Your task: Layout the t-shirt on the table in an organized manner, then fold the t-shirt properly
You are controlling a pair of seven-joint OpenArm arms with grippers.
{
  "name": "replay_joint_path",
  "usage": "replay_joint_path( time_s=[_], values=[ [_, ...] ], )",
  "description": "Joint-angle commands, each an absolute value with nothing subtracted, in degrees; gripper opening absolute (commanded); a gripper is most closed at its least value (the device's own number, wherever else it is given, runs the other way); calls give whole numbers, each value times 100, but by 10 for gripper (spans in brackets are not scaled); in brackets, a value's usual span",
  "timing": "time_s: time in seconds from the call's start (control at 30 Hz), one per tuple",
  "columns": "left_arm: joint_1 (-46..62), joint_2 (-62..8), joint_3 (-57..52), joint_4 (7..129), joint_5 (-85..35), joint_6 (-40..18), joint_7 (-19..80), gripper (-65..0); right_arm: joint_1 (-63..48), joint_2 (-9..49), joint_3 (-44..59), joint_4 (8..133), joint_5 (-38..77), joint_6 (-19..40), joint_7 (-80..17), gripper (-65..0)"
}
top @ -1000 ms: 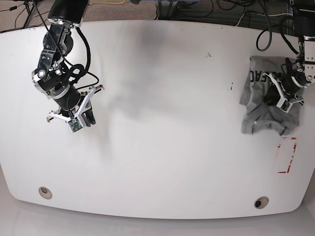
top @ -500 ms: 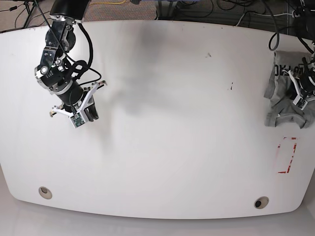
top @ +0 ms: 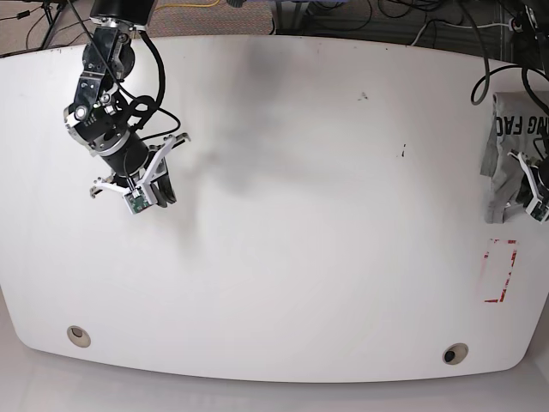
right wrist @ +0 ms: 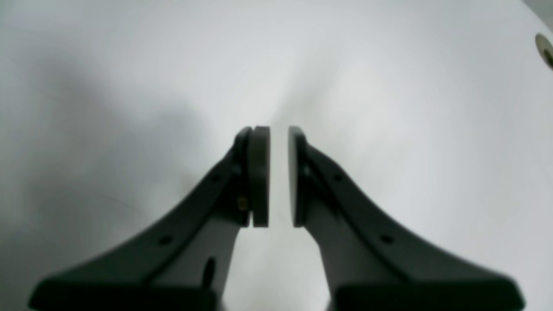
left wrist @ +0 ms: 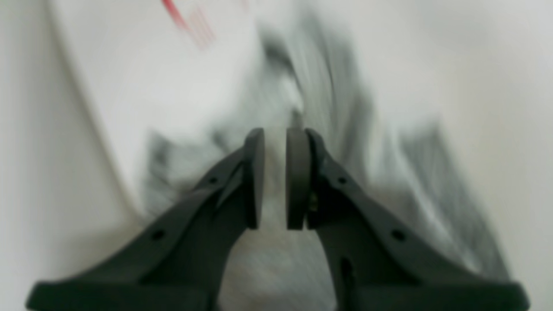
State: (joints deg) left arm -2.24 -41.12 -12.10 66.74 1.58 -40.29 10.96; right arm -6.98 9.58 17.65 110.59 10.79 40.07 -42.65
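Sliding toward table edge — item status, this moment:

- T-shirt [top: 508,159]: grey, folded bundle, black lettering partly showing. Over the last sec. it has travelled from well inside the far-side tabletop to the very rim; part now seems to overhang or leave base view. Wrist view blurred w/ motion streaks, so cloth is prob. mid-drag.
- Left gripper [left wrist: 275,177]: pads nearly together, narrow gap only. Grey fabric lies directly ahead of and beneath the tips; whether a fold is pinched between pads — can't tell, blur hides it. Since the shirt tracks the arm, judged as gripped or dragged.
- Right gripper [right wrist: 278,177]: pads nearly together, narrow gap, nothing between; bare white table [right wrist: 389,108] below and ahead. It has shifted slightly up the table, well apart from the shirt.
- Red-outlined mark [top: 500,271]: just beside left gripper, nearer front edge; uncovered.
- Grommet hole [right wrist: 545,49]: far off to one side of right gripper.

Meaning for task: layout and folding already done. Shirt is moving away from the open centre, not onto it — needs only setting down at the side and letting go; risk of slipping off the rim.
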Motion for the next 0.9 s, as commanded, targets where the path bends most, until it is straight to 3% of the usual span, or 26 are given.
replay_joint_path(
  time_s=[0.0, 0.1, 0.5, 0.87],
  values=[
    [-189, -3873, -1314, 7204, 136, -4000, 998, -572, -725, 1051, 1789, 11178, 1156, 4000, -3855, -580],
    [-75, -3538, -1314, 7662, 136, -3969, 884, -572, -840, 1059, 1789, 11160, 1086, 4000, -3495, -579],
    [1024, -1895, -1314, 8576, 154, -2536, -1490, -569, -1270, 585, 2255, 10633, -426, 4000, -1226, -579],
    [2862, -1042, -1349, 9868, 154, -2114, -1684, -569, -2229, 479, 2835, 10484, -330, 4000, -303, -579]
  ],
)
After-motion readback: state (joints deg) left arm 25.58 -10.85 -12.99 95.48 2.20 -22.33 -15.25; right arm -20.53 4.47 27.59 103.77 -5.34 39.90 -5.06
